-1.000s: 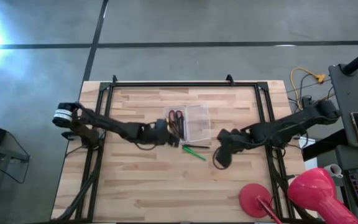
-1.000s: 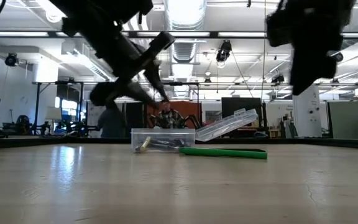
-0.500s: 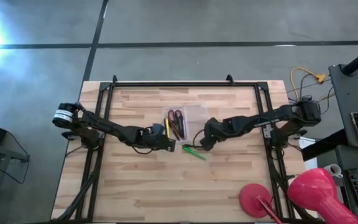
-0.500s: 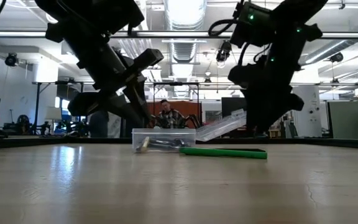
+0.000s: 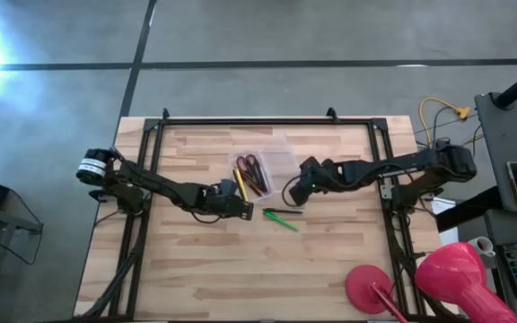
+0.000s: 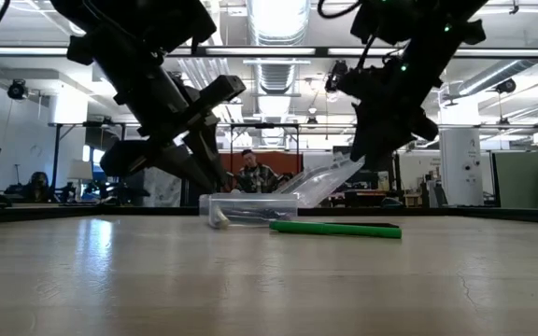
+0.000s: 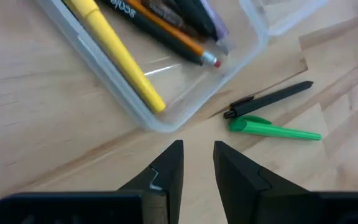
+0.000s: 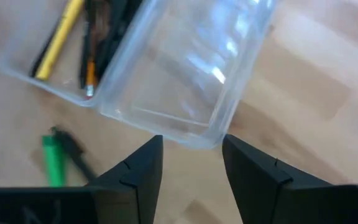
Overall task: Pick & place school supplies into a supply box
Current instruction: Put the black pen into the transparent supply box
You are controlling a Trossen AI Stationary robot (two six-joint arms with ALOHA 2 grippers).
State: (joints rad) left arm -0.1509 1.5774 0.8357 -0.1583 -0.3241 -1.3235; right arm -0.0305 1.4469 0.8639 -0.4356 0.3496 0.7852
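Note:
The clear supply box [image 5: 257, 175] rests flat on the table's middle. In it lie red-handled scissors [image 5: 252, 164], a yellow pen [image 7: 114, 46], an orange pencil [image 7: 179, 46] and dark pens. Its open lid [image 6: 330, 182] slants up from the box's right side. A green pen [image 5: 282, 221] and a black pen [image 5: 285, 211] lie on the wood near the box. My left gripper [image 7: 197, 163] hovers open just short of the box's near corner [image 7: 160, 121], nothing between its fingers. My right gripper [image 8: 191, 155] is open at the lid's free edge [image 8: 197, 138]. My right gripper comes slanting down from the table's right, its open fingers [image 8: 148, 165] standing on either side of the lid's free edge [image 8: 197, 138]. I cannot tell whether they touch it.
A red round-based object [image 5: 371, 289] and a pink object [image 5: 456, 278] sit at the near right corner. A black frame [image 5: 258, 119] runs along the table's far edge and sides. Bare wood [image 5: 223, 269] stretches across the near half.
My right gripper has swung from the near right toward the table's left and far edge, turning as it went, and now stands at the box's lid. My left gripper sank a little toward the box's near corner, then kept still. The pens on the table have not moved.

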